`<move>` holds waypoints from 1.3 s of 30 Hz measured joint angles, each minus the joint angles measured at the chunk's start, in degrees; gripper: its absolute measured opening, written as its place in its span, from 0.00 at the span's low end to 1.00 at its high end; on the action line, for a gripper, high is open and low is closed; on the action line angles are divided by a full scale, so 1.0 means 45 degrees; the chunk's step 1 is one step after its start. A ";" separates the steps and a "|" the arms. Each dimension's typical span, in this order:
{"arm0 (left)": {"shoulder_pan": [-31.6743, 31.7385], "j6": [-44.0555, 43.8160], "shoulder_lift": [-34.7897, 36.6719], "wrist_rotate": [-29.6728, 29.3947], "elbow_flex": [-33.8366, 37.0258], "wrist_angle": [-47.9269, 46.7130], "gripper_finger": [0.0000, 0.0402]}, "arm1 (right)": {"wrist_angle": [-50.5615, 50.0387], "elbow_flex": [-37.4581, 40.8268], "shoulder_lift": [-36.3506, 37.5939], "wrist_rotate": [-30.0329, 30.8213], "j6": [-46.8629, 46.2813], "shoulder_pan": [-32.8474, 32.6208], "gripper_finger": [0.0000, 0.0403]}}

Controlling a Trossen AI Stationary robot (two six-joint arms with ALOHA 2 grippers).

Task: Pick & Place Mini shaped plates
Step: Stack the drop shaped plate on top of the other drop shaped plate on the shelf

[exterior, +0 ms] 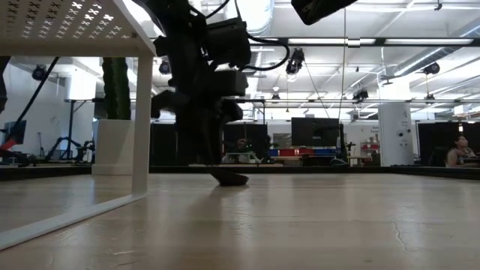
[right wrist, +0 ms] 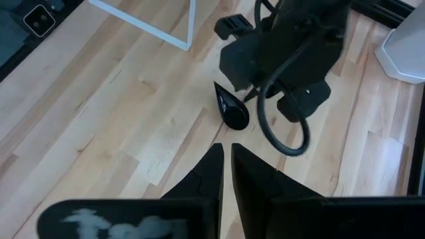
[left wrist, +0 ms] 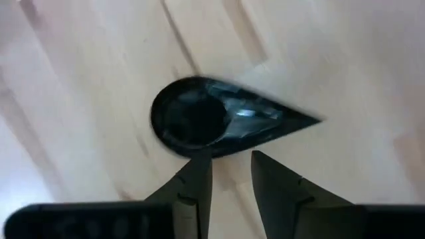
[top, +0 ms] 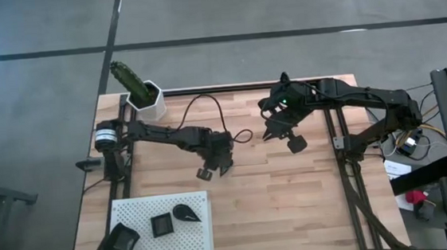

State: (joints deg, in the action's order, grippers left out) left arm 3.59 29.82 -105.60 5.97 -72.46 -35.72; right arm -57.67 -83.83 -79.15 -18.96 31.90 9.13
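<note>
A dark teardrop-shaped mini plate (left wrist: 219, 119) lies flat on the wooden table, also visible in the low view (exterior: 231, 178) and the right wrist view (right wrist: 231, 109). My left gripper (left wrist: 231, 156) hovers just over its near rim, pointing down, fingers slightly open; it sits mid-table (top: 211, 172). My right gripper (right wrist: 227, 147) is shut and empty, raised above the table right of centre (top: 272, 134). On the white perforated board (top: 138, 211) rest a square plate (top: 162, 225), a teardrop plate (top: 186, 214) and a larger dark dish (top: 122, 241). My left gripper comes from above with its fingertips (left wrist: 202, 159) at the long rim of the teardrop plate (left wrist: 212, 151), across its width. Whether a fingertip touches the rim, I cannot tell. The plate lies flat on the table.
The white board (exterior: 67, 22) stands raised on legs at the table's near left corner. A white hexagonal pot with a green cactus (top: 143, 95) sits at the far left edge. A black cable (top: 206, 110) loops over the table near the left arm. Bare wood lies to the near right.
</note>
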 joint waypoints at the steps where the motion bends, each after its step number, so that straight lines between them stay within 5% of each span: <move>1: -0.0040 0.0216 0.0005 -0.0371 0.0087 0.0059 0.25 | 0.0000 0.0000 0.0000 0.0002 0.0000 0.0000 0.07; 5: -0.0174 0.0917 0.0000 -0.1356 0.0363 0.0078 0.25 | 0.0007 -0.0002 0.0000 0.0002 0.0041 0.0000 0.07; 24: -0.0832 0.1428 0.0000 -0.1357 0.1347 0.2776 0.25 | 0.0286 -0.0005 0.0000 0.0000 0.0035 0.0000 0.07; 39: -0.0834 0.1556 0.0281 -0.1694 0.1285 0.2802 0.25 | 0.0392 -0.0005 0.0000 -0.0005 0.0000 0.0003 0.07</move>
State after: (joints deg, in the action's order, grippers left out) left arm -0.16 36.83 -104.34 -1.65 -66.68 -23.11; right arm -55.91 -83.85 -79.15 -18.98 31.90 9.14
